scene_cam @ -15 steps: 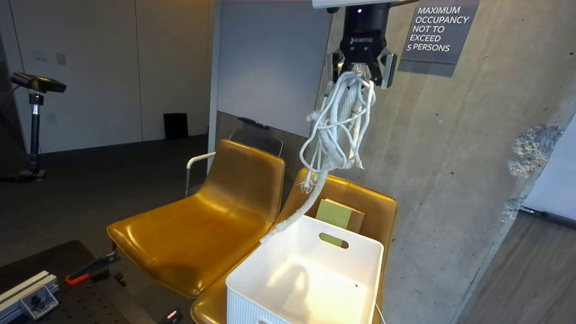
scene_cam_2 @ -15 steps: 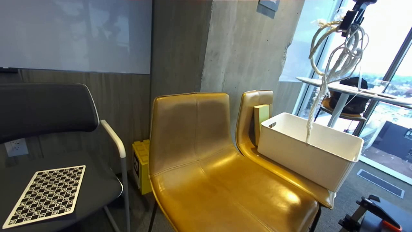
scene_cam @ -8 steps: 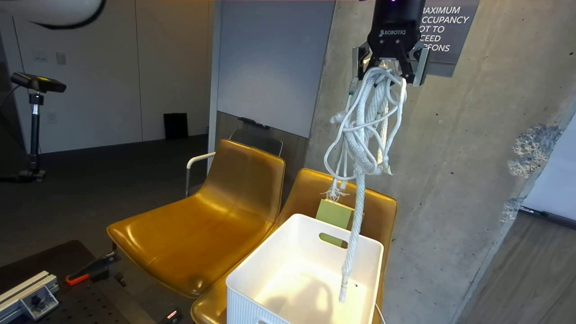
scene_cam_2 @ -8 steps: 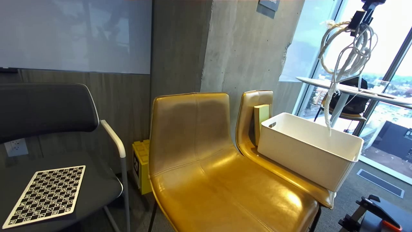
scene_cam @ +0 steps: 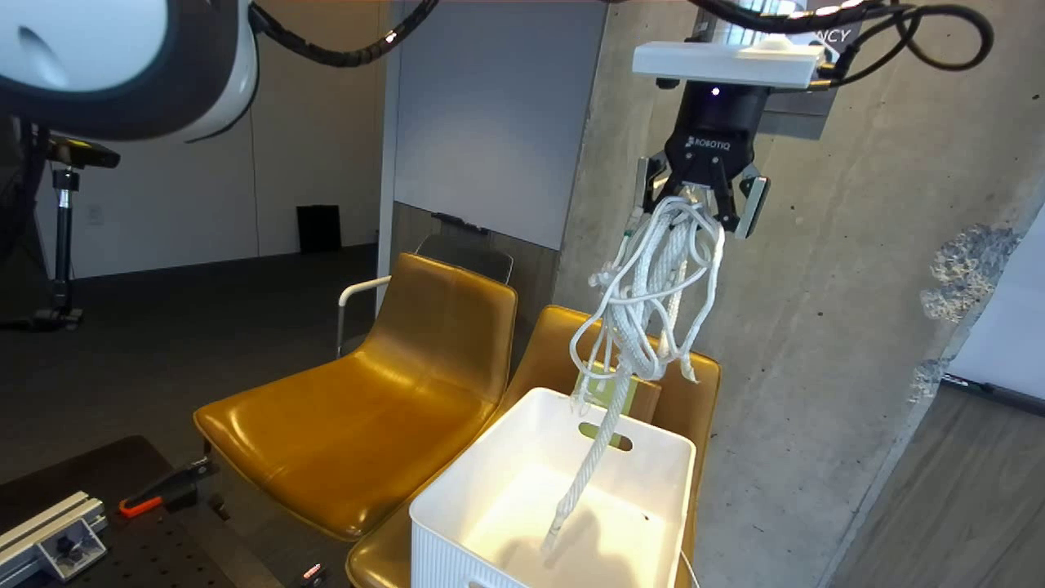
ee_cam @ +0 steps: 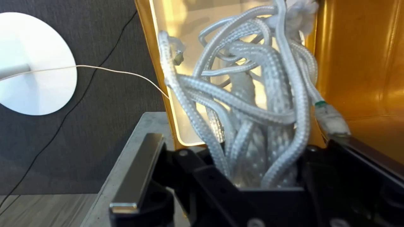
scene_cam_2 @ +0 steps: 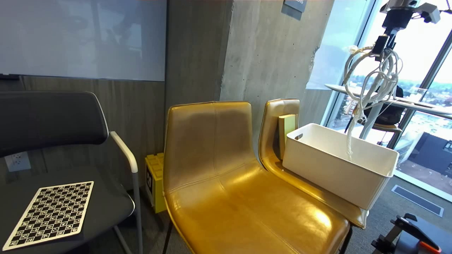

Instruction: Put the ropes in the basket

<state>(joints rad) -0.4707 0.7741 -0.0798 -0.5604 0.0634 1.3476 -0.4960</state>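
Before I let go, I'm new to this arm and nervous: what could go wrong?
Loose loops of the ropes spread wide, so some might land outside the basket. Strands bunch between the fingers and could snag as they open. A long end dangles below the rest and might drape over the side.

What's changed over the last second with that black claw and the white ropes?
In an exterior view, the black two-fingered gripper has shifted right, then come down, carrying the tangled white ropes lower. Their thick dangling end, earlier across the rim of the white rectangular basket, now hangs within its opening. Nothing was let go. The basket and the mustard leather chairs stayed put.
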